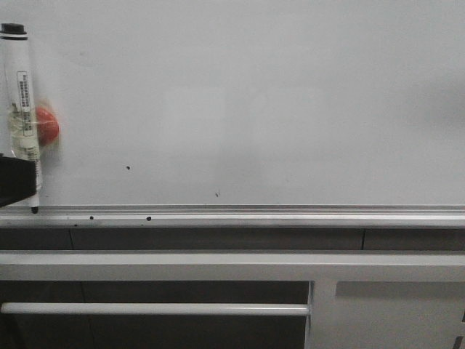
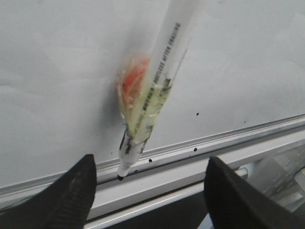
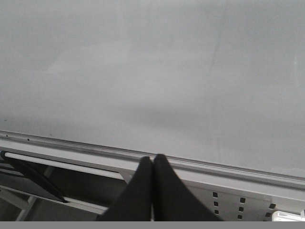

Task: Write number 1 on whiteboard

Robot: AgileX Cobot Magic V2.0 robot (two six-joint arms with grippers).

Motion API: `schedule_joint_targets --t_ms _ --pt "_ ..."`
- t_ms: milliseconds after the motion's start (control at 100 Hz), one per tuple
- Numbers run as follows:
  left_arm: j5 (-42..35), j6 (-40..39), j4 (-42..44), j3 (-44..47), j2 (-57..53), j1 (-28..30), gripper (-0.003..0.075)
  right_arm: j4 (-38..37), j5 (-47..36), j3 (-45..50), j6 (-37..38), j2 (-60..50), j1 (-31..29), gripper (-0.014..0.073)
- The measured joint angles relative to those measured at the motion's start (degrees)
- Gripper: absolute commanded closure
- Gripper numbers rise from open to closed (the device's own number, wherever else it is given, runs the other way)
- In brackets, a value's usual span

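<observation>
The marker (image 1: 22, 109) stands nearly upright at the far left of the whiteboard (image 1: 254, 94), tip down on the silver rail (image 1: 290, 211), with something red (image 1: 48, 125) stuck behind its barrel; no number 1 is on the board yet. The left gripper (image 2: 152, 191) is released, its fingers (image 2: 71, 191) spread wide either side of the pen's lower end without touching it; the right gripper (image 3: 152, 191) is clenched on nothing, low before the rail. To do this well I would close squarely on the barrel, keep the pen from tilting, and lift it clear of the rail before drawing; what holds the pen to the board is hard to make out, the red thing is blurred, and the front view cuts off most of the left gripper.
</observation>
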Motion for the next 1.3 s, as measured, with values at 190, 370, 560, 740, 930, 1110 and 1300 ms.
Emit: schedule_joint_targets --t_ms 190,370,560,740,930,1110,1300 --pt "-11.46 0.00 -2.90 -0.31 8.85 -3.08 0.0282 0.00 -0.12 0.00 -0.07 0.00 0.00 0.0657" --pt "-18.70 -2.72 -2.73 -0.31 13.96 -3.21 0.0282 0.00 -0.54 0.00 -0.07 0.00 0.00 0.0657" --pt "-20.28 -4.67 -0.25 -1.27 17.28 -3.30 0.0282 0.00 -0.92 0.00 -0.07 0.00 0.00 0.0657" --pt "-22.67 -5.58 0.24 -1.54 19.37 -3.30 0.0291 0.00 -1.02 0.00 -0.12 0.00 0.00 0.0657" --pt "-22.67 -5.91 0.13 -1.59 20.37 -3.42 0.0732 0.00 -1.02 0.00 -0.12 0.00 0.00 0.0657" --pt "-22.19 -6.04 1.42 -1.59 20.58 -3.42 0.0741 -0.08 -1.50 0.00 -0.44 0.00 1.91 0.0657" --pt "-21.71 -6.04 11.04 -1.80 20.58 -3.42 0.0741 -0.23 -1.99 -0.68 -7.65 0.70 11.03 0.0657"
